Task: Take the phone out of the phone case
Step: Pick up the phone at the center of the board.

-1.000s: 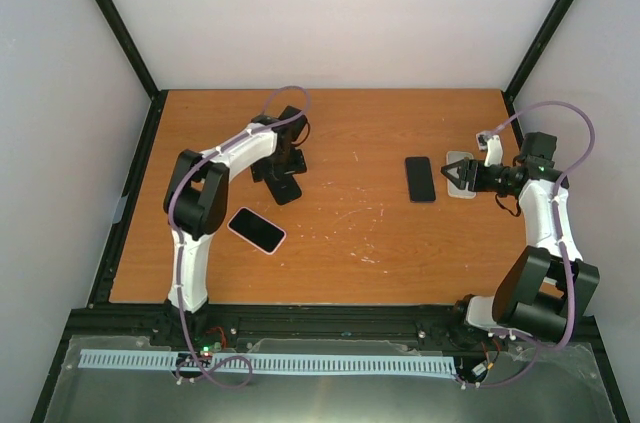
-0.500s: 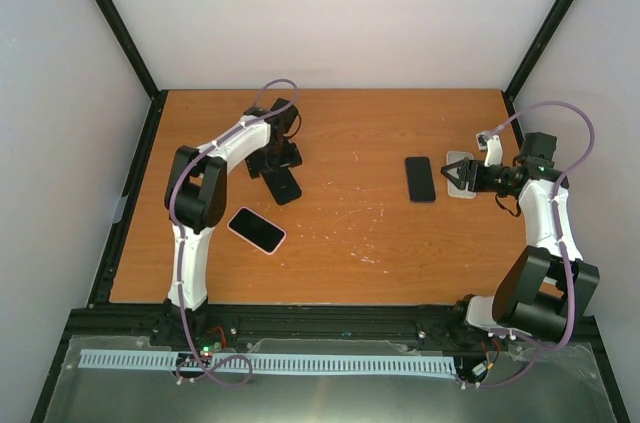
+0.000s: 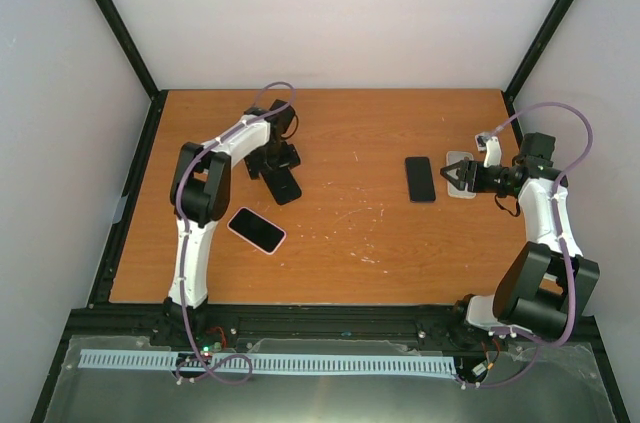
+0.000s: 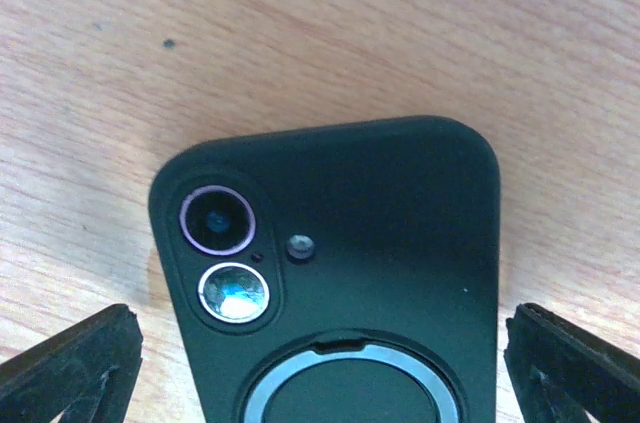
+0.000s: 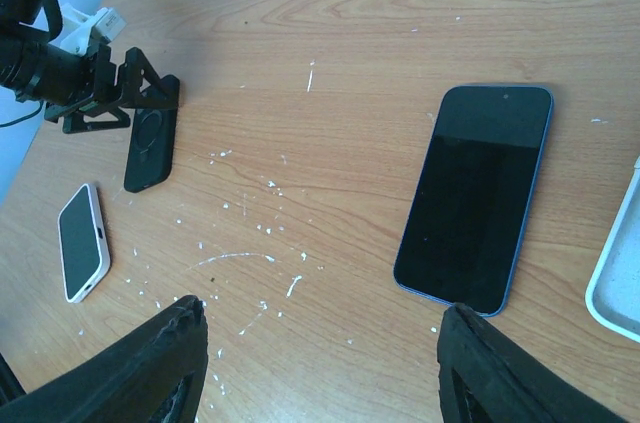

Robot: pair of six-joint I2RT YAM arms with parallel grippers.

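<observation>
Left jaws spread wide, right jaws part open, left gripper (image 4: pixel 322 343) low astride cased phone (image 4: pixel 380 203), right gripper (image 5: pixel 320 318) hovering near bare phone (image 5: pixel 475 198).

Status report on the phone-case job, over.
Left gripper open, straddling cased phone, not touching. Right gripper open, empty. Cased phone face down, case on. Nothing blocking; bare phone lies far off.

Phone case (image 4: pixel 340 273) between left jaws: near-black, lilac-rimmed lens (image 4: pixel 217 219), grey ring (image 4: pixel 345 383). Loose phone (image 5: pixel 475 198) ahead of right jaws: black glass, blue edge. Tabletop (image 3: pixel 350 133): orange-brown woodgrain, white flecks.
</observation>
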